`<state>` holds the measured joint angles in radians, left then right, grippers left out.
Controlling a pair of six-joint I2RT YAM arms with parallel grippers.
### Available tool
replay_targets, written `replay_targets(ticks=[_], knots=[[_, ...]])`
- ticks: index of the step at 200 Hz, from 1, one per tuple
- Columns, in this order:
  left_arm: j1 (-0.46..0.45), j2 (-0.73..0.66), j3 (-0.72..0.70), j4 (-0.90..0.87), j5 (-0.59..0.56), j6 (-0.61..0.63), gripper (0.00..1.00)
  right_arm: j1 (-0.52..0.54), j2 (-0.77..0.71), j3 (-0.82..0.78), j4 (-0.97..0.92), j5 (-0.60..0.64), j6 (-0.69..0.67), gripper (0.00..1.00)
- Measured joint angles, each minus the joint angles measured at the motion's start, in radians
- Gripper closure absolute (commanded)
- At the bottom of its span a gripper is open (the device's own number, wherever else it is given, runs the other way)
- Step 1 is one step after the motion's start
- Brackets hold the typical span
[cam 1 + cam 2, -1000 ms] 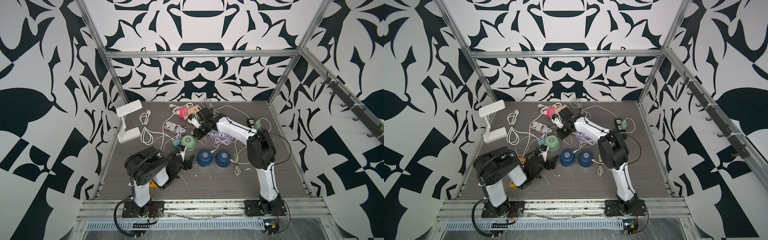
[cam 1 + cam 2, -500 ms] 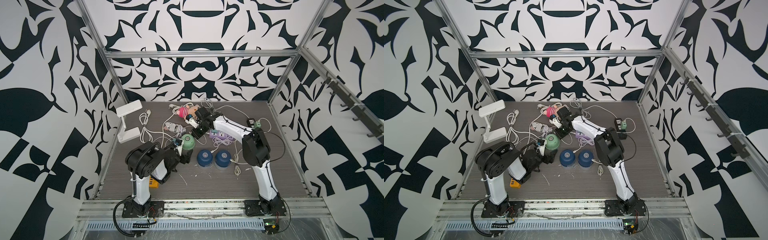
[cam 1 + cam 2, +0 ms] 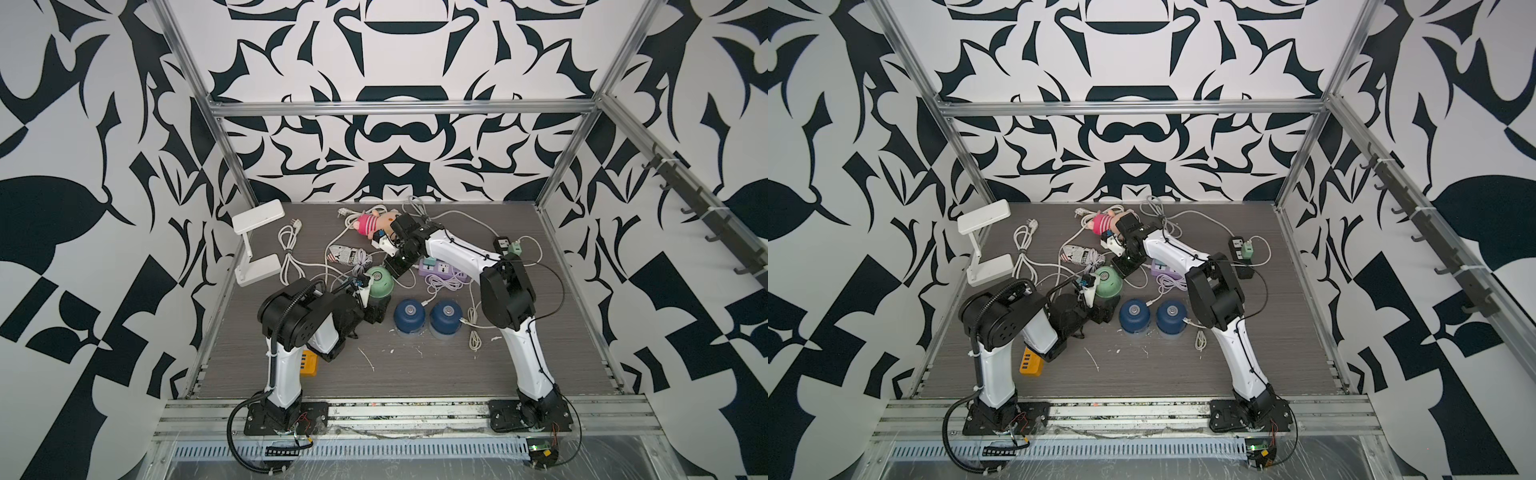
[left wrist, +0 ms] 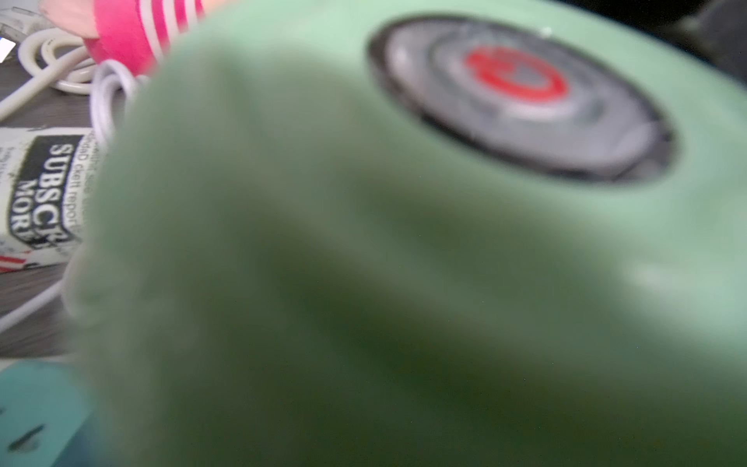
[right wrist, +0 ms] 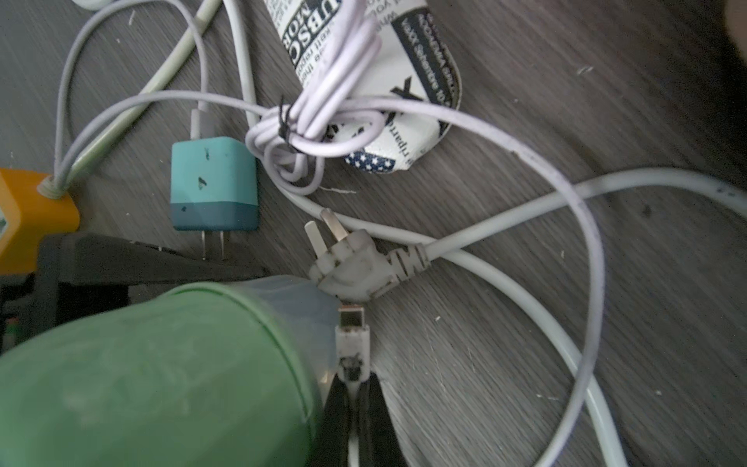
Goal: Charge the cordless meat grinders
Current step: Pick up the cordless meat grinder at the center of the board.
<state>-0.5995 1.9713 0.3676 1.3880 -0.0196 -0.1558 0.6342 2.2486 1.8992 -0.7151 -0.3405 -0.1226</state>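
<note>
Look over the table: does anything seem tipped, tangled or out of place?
Yes. The mint green grinder is tilted rather than upright like the two blue grinders. White cables sprawl tangled, and a pink plush toy lies among them.

Matt mint-green plastic grinder (image 5: 153, 376) – clear cup (image 5: 299, 307) – on wood-grain tabletop (image 5: 525, 323).

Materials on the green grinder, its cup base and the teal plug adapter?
Green grinder: looks like matte moulded plastic, with a soft even sheen and a few scuffs. Cup base: translucent, probably clear plastic; the tabletop shows faintly through. Teal plug adapter: two-tone matte plastic, chipped, with bare metal prongs.
</note>
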Motion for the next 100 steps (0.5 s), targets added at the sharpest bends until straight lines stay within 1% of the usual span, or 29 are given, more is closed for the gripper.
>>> replay_targets(ticks=[48, 77, 81, 83, 100], knots=[[0.0, 0.0, 0.006, -0.003, 0.002, 0.019, 0.08, 0.0, 0.018, 0.034, -0.027, 0.002, -0.011, 1.0], [0.0, -0.001, 0.005, -0.001, -0.001, 0.02, 0.05, 0.005, 0.044, 0.048, -0.032, -0.006, -0.011, 1.0], [0.0, -0.001, 0.004, 0.0, -0.002, 0.02, 0.03, 0.005, 0.048, 0.048, -0.033, -0.008, -0.011, 1.0], [0.0, -0.001, 0.004, 0.0, -0.003, 0.018, 0.0, 0.006, 0.05, 0.048, -0.034, -0.01, -0.011, 1.0], [0.0, -0.006, -0.009, 0.007, -0.007, 0.013, 0.0, 0.012, 0.062, 0.048, -0.041, -0.018, -0.011, 1.0]])
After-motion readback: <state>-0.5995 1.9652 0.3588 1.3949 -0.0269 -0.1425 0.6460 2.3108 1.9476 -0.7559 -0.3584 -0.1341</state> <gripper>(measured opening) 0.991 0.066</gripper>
